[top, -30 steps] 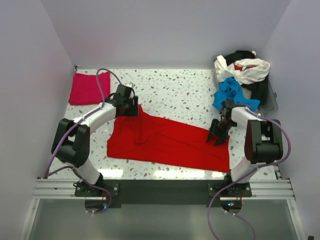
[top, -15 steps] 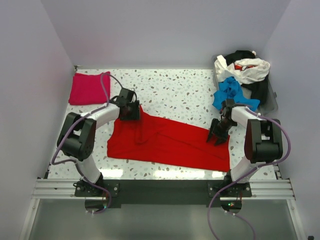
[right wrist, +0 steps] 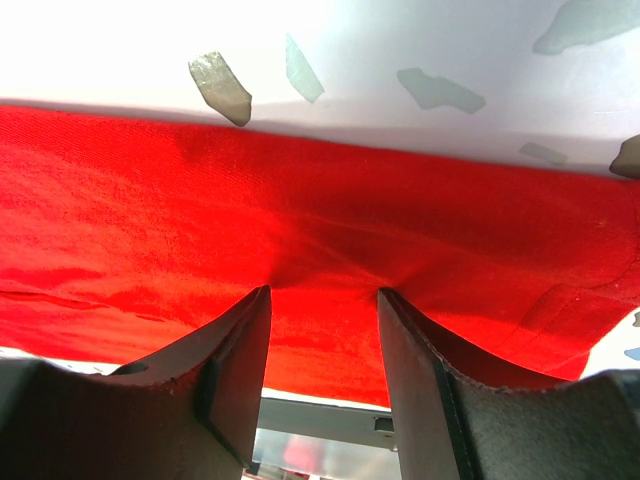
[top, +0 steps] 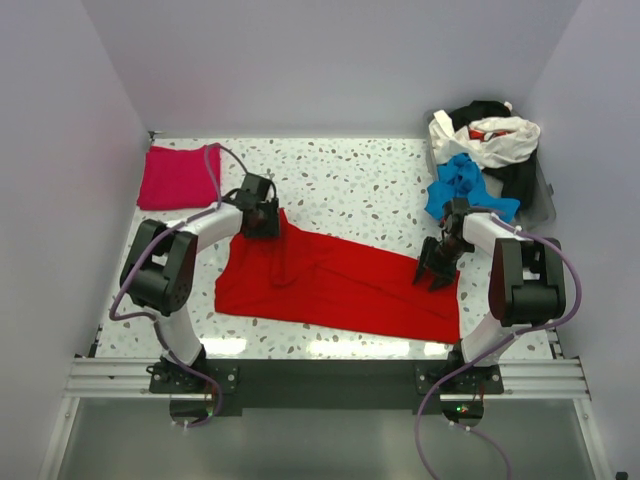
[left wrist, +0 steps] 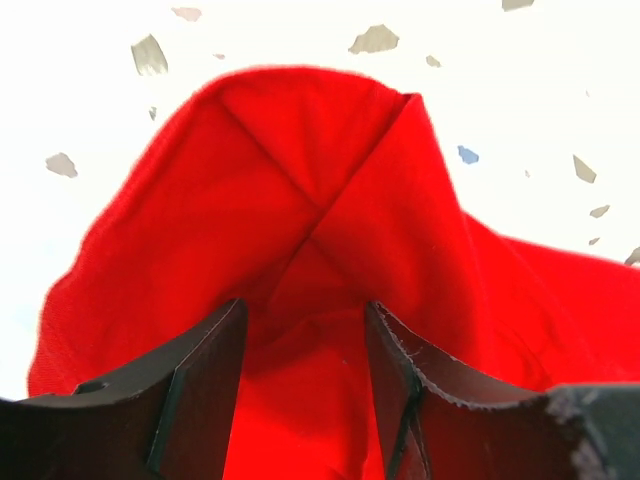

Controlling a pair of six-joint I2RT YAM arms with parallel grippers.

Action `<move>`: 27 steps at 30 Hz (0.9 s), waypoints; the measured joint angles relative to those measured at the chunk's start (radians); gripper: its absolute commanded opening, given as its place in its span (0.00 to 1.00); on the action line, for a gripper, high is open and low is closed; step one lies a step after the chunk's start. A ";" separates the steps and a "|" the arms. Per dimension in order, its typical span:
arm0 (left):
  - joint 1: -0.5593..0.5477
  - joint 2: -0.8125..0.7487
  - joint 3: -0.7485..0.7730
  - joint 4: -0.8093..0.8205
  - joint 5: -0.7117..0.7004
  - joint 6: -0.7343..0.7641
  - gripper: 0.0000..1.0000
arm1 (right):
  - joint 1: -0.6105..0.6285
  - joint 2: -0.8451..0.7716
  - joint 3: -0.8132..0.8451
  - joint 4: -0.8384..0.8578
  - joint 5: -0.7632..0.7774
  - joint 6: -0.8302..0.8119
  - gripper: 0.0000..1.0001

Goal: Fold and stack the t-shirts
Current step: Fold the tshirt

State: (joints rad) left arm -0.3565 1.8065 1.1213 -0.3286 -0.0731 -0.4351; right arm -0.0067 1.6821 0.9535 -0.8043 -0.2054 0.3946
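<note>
Red t-shirt (top: 340, 285) lies partly folded, slightly rumpled.

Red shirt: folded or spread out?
Partly folded: red shirt lies as a long layered band, left claw and right claw open over its ends.

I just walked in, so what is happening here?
The robot has its open grippers at a red t-shirt lying on the table: the left gripper is over its far left corner, the right gripper over its right end. A folded pink t-shirt lies far left; a pile of unfolded shirts waits far right.
</note>
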 measured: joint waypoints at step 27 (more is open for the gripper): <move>-0.074 0.037 0.048 -0.033 -0.076 -0.001 0.15 | 0.000 0.000 0.000 0.001 -0.001 0.000 0.51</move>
State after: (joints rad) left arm -0.4305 1.8431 1.1694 -0.3614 -0.1490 -0.4358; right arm -0.0067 1.6817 0.9531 -0.8032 -0.2066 0.3950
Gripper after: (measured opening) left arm 0.267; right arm 0.510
